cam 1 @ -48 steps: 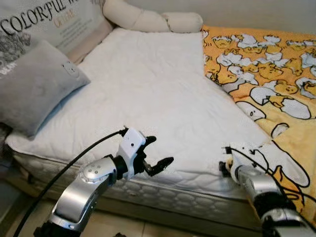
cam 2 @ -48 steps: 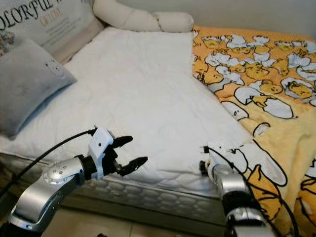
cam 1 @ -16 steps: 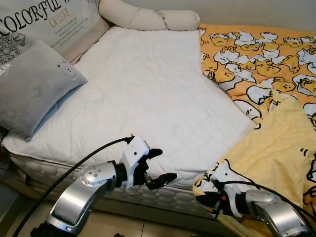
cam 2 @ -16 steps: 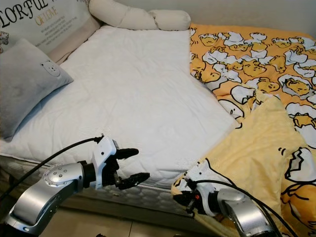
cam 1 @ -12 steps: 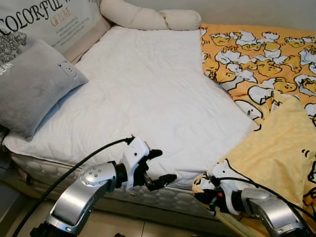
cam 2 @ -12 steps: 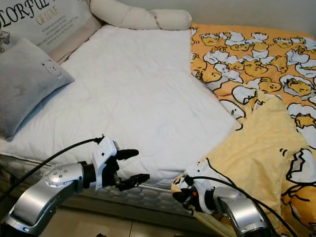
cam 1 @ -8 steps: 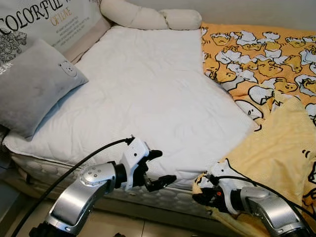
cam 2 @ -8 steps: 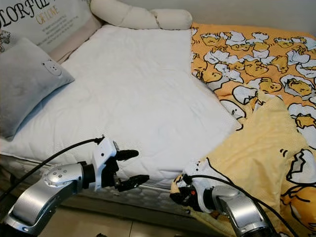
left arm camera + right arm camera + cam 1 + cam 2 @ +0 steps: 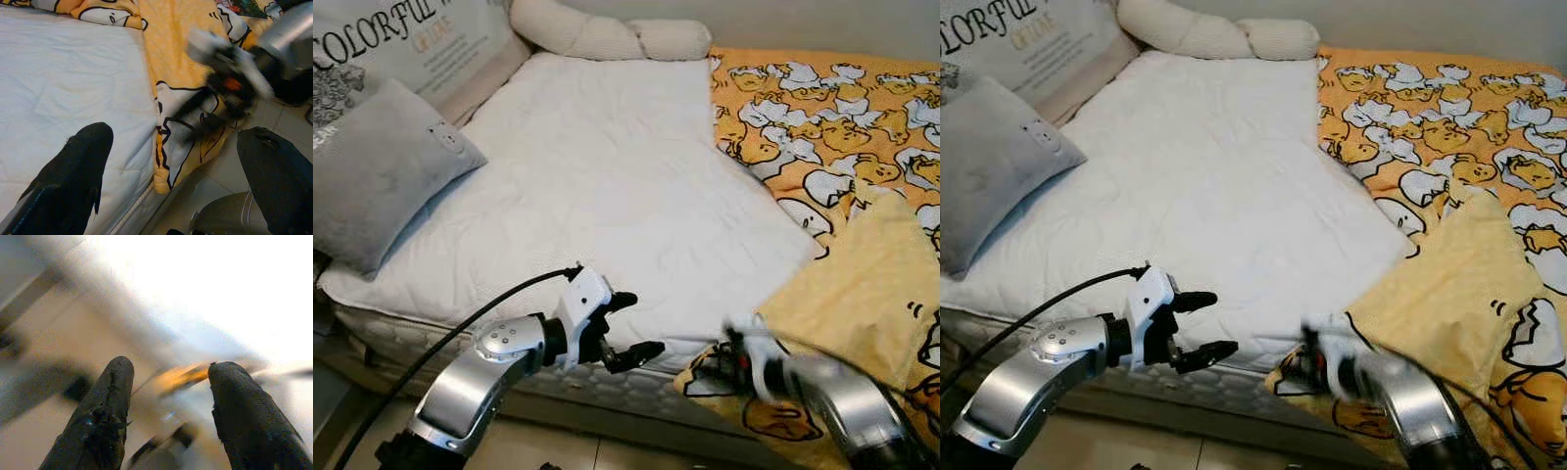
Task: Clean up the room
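Note:
A yellow blanket printed with ducks and eggs covers the right side of the bed. Its near corner is folded back, plain yellow underside up, and its tip hangs over the mattress front edge. My right gripper is blurred by motion just beside that tip. In the right wrist view its fingers stand well apart, with only an orange smear between them. My left gripper hovers open at the front edge of the white mattress, holding nothing, left of the blanket tip.
A grey pillow lies on the bed's left side, with a printed cushion behind it. A cream roll pillow sits at the head. Beige floor tiles run below the mattress edge.
My right gripper, earlier shut on the blanket corner, now moves fast with its fingers apart. The corner has dropped lower over the bed edge. The left arm has barely moved.

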`<state>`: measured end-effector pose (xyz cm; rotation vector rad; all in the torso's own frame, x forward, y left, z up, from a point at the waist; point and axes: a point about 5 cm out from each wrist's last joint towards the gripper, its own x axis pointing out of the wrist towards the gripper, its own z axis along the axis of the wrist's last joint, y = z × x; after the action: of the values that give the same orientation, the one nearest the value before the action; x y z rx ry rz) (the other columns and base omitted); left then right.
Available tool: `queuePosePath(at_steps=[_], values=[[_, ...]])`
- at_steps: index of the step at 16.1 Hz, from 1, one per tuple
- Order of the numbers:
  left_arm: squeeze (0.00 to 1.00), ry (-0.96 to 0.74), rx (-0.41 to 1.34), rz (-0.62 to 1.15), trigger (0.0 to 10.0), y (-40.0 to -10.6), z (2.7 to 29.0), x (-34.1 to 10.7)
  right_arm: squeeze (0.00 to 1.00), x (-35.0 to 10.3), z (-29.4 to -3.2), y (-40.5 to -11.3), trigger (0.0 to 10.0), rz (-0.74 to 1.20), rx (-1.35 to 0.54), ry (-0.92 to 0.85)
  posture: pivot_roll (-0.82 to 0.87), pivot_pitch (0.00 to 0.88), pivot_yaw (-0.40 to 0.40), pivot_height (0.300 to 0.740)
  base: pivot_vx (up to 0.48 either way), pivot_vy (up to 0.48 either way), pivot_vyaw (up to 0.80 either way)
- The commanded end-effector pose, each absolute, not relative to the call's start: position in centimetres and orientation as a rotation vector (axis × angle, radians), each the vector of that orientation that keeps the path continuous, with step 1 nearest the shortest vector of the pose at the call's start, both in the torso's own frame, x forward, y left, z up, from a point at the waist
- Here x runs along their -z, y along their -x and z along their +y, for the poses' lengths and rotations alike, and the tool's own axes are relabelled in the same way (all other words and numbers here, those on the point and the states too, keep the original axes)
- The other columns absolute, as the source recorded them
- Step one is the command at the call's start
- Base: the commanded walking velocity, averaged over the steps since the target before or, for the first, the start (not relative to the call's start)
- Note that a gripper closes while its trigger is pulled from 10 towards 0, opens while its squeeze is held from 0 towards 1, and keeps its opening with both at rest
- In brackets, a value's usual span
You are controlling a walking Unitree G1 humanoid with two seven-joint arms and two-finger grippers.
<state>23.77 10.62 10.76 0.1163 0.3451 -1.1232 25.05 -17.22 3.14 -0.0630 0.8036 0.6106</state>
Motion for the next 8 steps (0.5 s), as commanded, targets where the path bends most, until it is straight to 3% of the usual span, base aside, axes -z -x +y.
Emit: queuePosePath(at_steps=[1,7,8], values=[[0.00,-0.132,1.119,0.345,10.0,-23.8,10.7,-10.8,1.00,-3.4,-18.3,-26.3,10.0,0.764,-0.454,0.083,-0.06,0.000,0.019,0.740,0.000,0.000,0.00],[0.00,-0.139,1.100,0.329,10.0,-24.4,10.6,-11.0,1.00,-3.1,-18.8,-31.0,10.0,0.673,-0.002,0.082,-0.04,0.000,0.029,0.740,0.000,0.000,0.00],[0.00,-0.142,1.088,0.323,10.0,-24.4,10.7,-11.2,0.37,-3.3,-19.2,-31.9,10.0,0.671,0.121,0.123,-0.03,0.000,0.028,0.740,0.000,0.000,0.00]])
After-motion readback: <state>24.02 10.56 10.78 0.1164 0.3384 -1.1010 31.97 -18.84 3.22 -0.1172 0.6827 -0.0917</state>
